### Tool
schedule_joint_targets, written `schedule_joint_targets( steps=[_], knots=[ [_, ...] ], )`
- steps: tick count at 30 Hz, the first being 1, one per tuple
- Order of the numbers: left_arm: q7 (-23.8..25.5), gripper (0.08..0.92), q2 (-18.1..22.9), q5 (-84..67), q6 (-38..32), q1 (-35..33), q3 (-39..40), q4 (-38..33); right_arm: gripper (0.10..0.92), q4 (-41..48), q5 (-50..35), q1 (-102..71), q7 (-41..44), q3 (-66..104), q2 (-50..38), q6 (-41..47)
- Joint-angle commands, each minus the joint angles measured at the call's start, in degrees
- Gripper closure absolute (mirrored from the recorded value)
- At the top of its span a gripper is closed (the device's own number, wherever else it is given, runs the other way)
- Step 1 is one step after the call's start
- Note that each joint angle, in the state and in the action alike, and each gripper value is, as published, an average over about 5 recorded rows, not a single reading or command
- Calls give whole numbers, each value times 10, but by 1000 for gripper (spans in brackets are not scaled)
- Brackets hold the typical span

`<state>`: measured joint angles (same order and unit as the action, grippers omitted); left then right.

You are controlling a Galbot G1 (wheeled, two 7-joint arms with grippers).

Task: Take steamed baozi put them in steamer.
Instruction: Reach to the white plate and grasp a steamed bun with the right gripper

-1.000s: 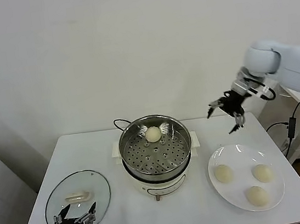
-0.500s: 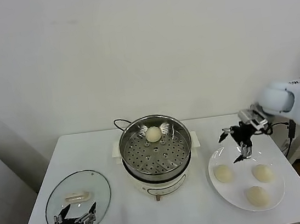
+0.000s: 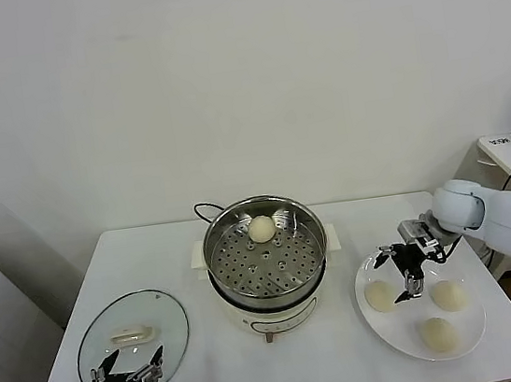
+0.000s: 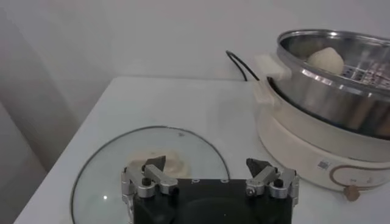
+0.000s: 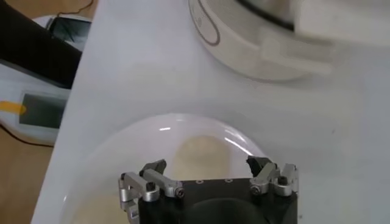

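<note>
Right gripper (image 3: 401, 274) now lower, above plate (image 3: 386, 320) (three steamed baozi (image 3: 380, 296))

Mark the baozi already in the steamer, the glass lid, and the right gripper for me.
baozi in the steamer (image 3: 261, 229), head view, its rounded top.
glass lid (image 3: 170, 329), head view, bare glass by the rim.
right gripper (image 3: 398, 274), head view, midway between its open fingers.

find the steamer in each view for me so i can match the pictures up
Head view: the steamer stands mid-table, between the glass lid and the plate.
Left wrist view: it fills the right side, one baozi inside.
Right wrist view: only its cream base shows along the top edge.
Shared landmark: the base's cream side handle.
</note>
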<state>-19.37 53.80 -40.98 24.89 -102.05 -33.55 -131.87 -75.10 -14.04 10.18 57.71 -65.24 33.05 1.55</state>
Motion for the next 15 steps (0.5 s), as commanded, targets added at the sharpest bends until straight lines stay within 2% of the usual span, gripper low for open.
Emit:
schedule_joint_targets(
  steps=[1, 9, 15],
  knots=[
    [0, 177, 0, 0, 0, 0, 1, 1, 203, 28, 39, -71, -10, 51, 16, 8],
    [0, 177, -1, 0, 0, -3, 0, 3, 249, 35, 45, -89, -11, 67, 30, 8],
    [-1, 177, 1, 0, 0, -3, 0, 3, 388, 27, 48, -87, -9, 66, 26, 8]
  ],
)
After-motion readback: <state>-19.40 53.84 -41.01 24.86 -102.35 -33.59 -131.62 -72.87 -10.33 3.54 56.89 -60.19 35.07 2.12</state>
